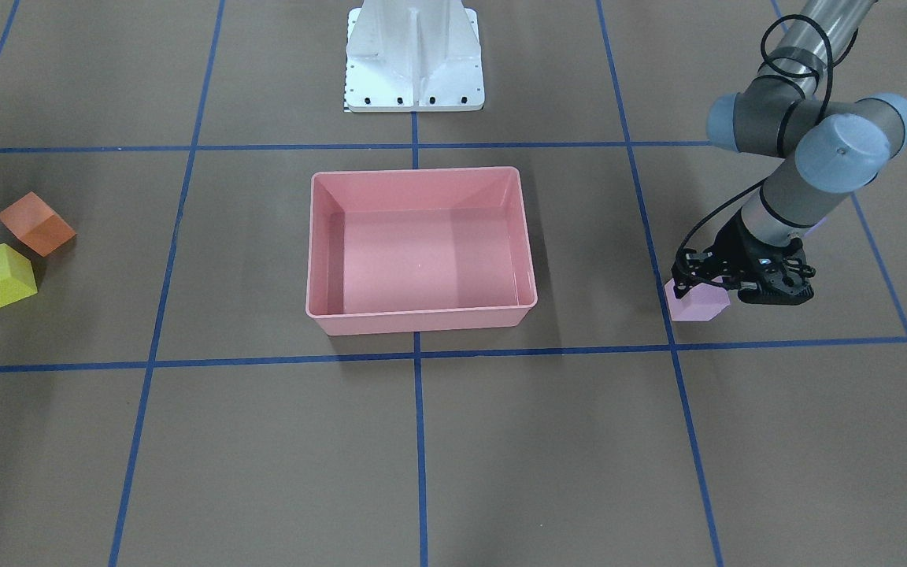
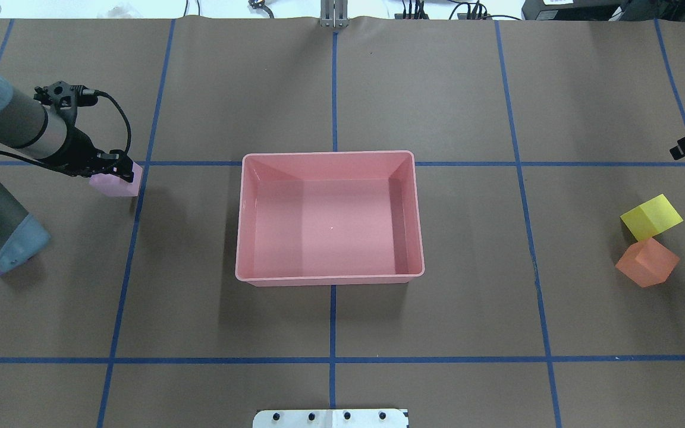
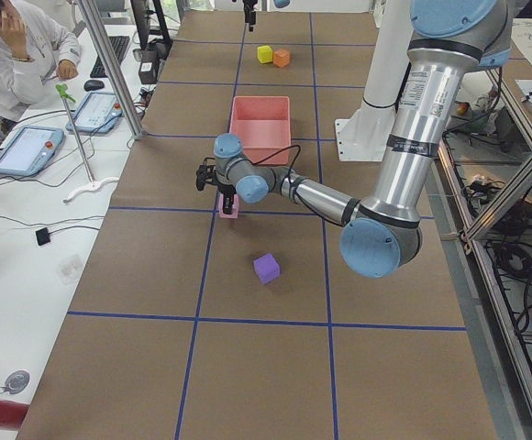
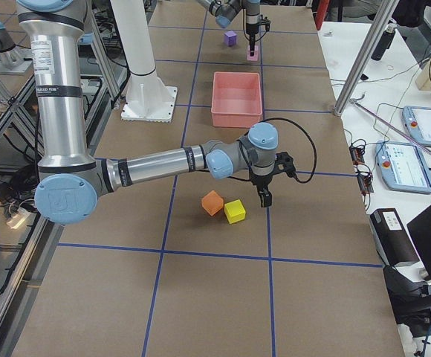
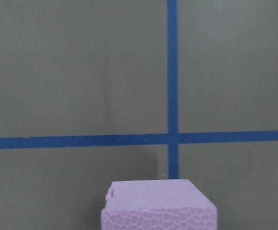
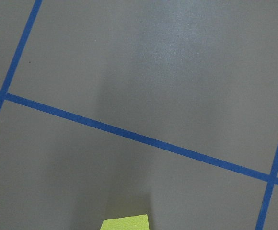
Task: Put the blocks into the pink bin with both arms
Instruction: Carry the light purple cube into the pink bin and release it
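The pink bin (image 2: pixel 330 276) stands mid-table with nothing in it. My left gripper (image 2: pixel 118 173) points down over the pale pink-lilac block (image 2: pixel 110 185), its jaws against the block's sides, shut on it just above the table. The block fills the bottom of the left wrist view (image 5: pixel 158 206). The purple block (image 3: pixel 266 268) lies behind it, near the left arm's elbow. The yellow block (image 2: pixel 651 217) and orange block (image 2: pixel 647 263) touch at the far right. My right gripper (image 2: pixel 675 153) hovers just beyond the yellow block (image 6: pixel 125 223). I cannot tell how its jaws stand.
The white robot base (image 1: pixel 414 55) is behind the bin. Blue tape lines grid the brown table. An operator and tablets (image 3: pixel 27 147) are beside the table's far long edge.
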Robot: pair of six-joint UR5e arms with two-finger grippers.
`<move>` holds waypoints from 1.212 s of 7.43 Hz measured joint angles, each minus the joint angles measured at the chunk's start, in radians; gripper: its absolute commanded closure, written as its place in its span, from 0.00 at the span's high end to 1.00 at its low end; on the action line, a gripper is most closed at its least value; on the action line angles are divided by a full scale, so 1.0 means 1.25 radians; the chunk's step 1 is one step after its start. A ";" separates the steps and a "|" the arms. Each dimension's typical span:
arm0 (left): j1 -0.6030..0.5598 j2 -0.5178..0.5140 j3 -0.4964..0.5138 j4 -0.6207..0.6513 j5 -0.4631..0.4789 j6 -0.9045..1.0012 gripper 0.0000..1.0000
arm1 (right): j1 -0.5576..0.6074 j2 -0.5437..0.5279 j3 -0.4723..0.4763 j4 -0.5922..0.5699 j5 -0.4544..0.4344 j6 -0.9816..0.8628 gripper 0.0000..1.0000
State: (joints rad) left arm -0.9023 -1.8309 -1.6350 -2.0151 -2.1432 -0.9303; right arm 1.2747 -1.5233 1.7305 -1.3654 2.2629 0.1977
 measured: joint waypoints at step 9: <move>0.220 -0.335 -0.034 0.185 0.054 -0.315 1.00 | -0.002 0.000 0.005 0.000 0.001 0.000 1.00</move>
State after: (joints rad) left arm -0.6279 -2.2498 -1.6772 -1.7841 -2.0755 -1.3238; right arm 1.2727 -1.5228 1.7365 -1.3653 2.2642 0.1979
